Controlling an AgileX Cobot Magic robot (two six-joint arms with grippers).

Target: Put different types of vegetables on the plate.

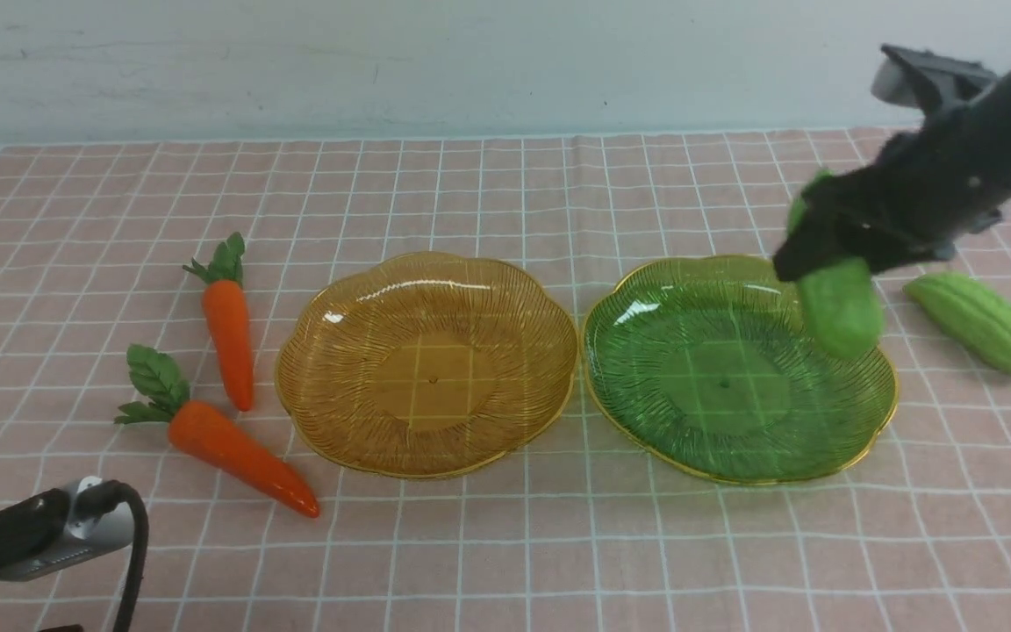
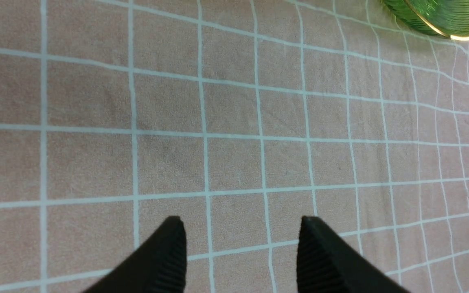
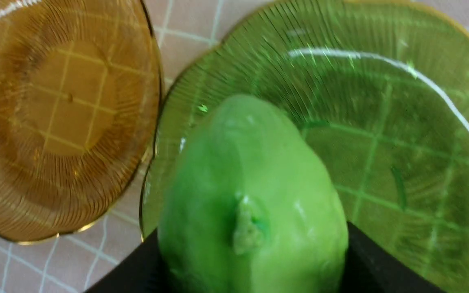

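The right end effector (image 1: 808, 254) is clamped on a light green gourd (image 1: 839, 303), holding it in the air over the far right part of the green plate (image 1: 699, 386). The gourd hangs tilted, its free end lower and nearer the plate's middle than the gripped end. In the right wrist view the black fingers (image 3: 375, 268) press against both sides of the gourd (image 3: 250, 195), and the green plate (image 3: 401, 122) spreads out beneath it. A second gourd (image 1: 979, 322) lies on the checked cloth (image 1: 505, 544) that covers the desk, just beside the green plate on its right and apart from its rim. An amber plate (image 1: 426, 364) stands just beside the green plate on its left, the two rims almost meeting, and nothing lies in either plate. Two carrots lie well to the left of the green plate, beyond the amber one: the far carrot (image 1: 229, 329) and the near carrot (image 1: 238, 452), both with their leafy tops pointing away from the green plate. The left end effector (image 2: 240, 228) hovers low over bare cloth on the near left side of the green plate, its jaws spread apart with nothing between them; a bit of the green plate's rim (image 2: 438, 16) shows at the edge of the left wrist view.
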